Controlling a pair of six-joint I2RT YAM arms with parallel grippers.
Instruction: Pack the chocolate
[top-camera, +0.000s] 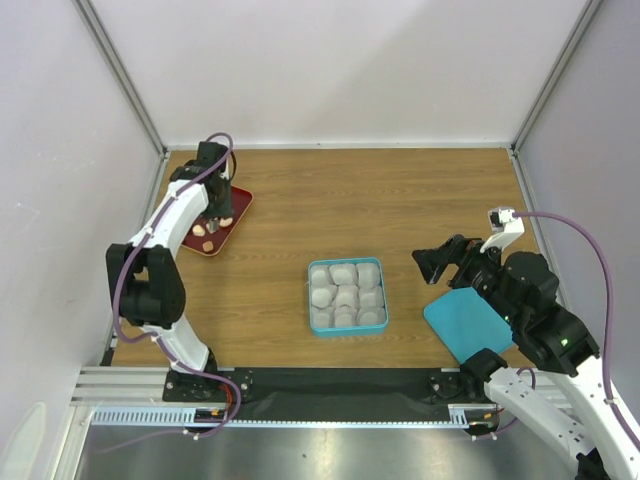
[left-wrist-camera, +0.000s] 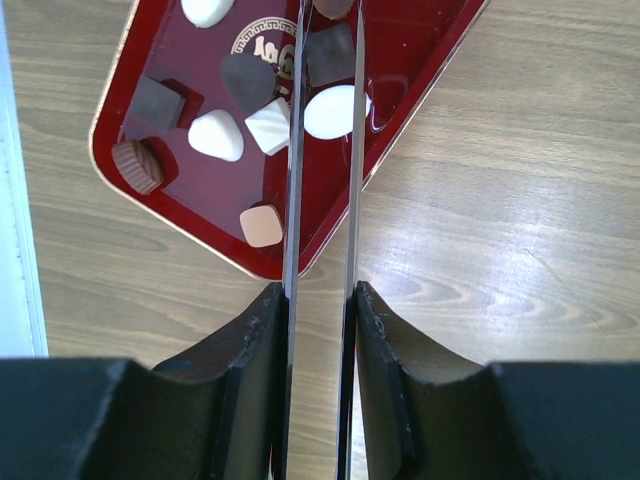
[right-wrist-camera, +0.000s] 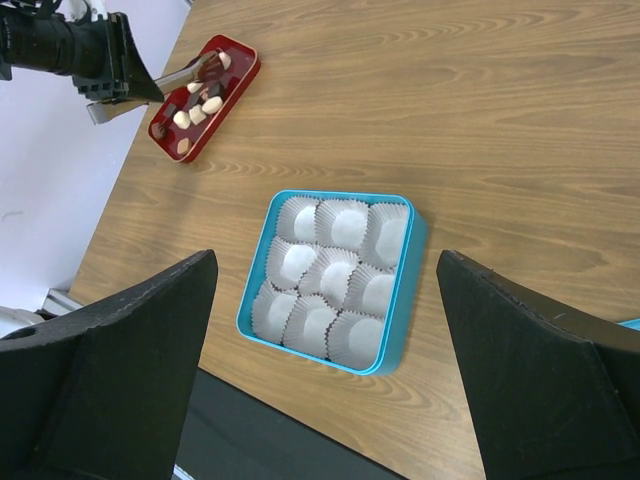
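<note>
The chocolates, dark (left-wrist-camera: 158, 100), white (left-wrist-camera: 216, 135) and tan (left-wrist-camera: 261, 225), lie on a red tray (left-wrist-camera: 200, 190) at the table's far left (top-camera: 240, 203). My left gripper (left-wrist-camera: 318, 295) is shut on thin metal tongs (left-wrist-camera: 293, 150) and hangs over the tray (top-camera: 216, 205). The tong blades reach past a white oval chocolate (left-wrist-camera: 330, 110) to a brown one; whether they touch it is unclear. A blue box (top-camera: 347, 263) with white paper cups (right-wrist-camera: 330, 270), all empty, sits mid-table. My right gripper (top-camera: 435, 262) is open and empty, raised to the right of the box (right-wrist-camera: 325, 258).
A flat blue lid (top-camera: 465, 322) lies on the table under my right arm. White walls close in the table at the left, back and right. The red tray also shows in the right wrist view (right-wrist-camera: 246, 72), with the left arm beside it.
</note>
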